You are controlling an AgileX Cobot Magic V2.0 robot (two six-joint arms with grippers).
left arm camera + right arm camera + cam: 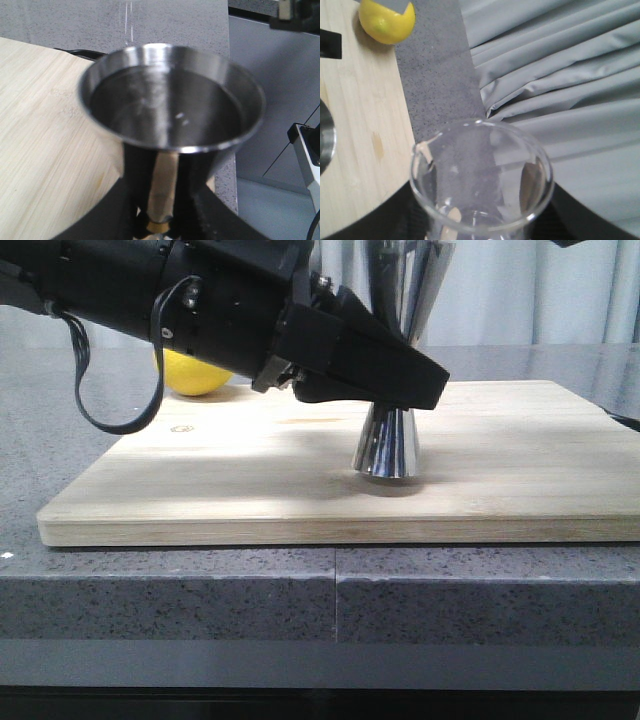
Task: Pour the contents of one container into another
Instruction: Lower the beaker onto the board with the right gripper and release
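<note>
The steel jigger (385, 445) stands upright on the wooden board (200, 490). My left gripper (405, 380) is shut on its narrow waist, hiding the waist in the front view. From the left wrist the jigger's open upper cup (170, 107) fills the view, with the gold band low between the black fingers (220, 215) of the left gripper (161, 215). Its inside is dark with small glints; whether it holds liquid I cannot tell. The clear glass beaker (485, 190) sits in my right gripper (480, 227), shut on it high above the board, rim tipped well over toward the jigger. The front view shows only a black bit of that gripper at the top right edge.
A yellow lemon (195, 375) lies at the board's back left, also seen from the right wrist as the lemon (387, 20). The board rests on a grey speckled counter (200, 590). Grey curtains (560, 75) hang behind. The jigger's rim (325, 140) shows beside the beaker.
</note>
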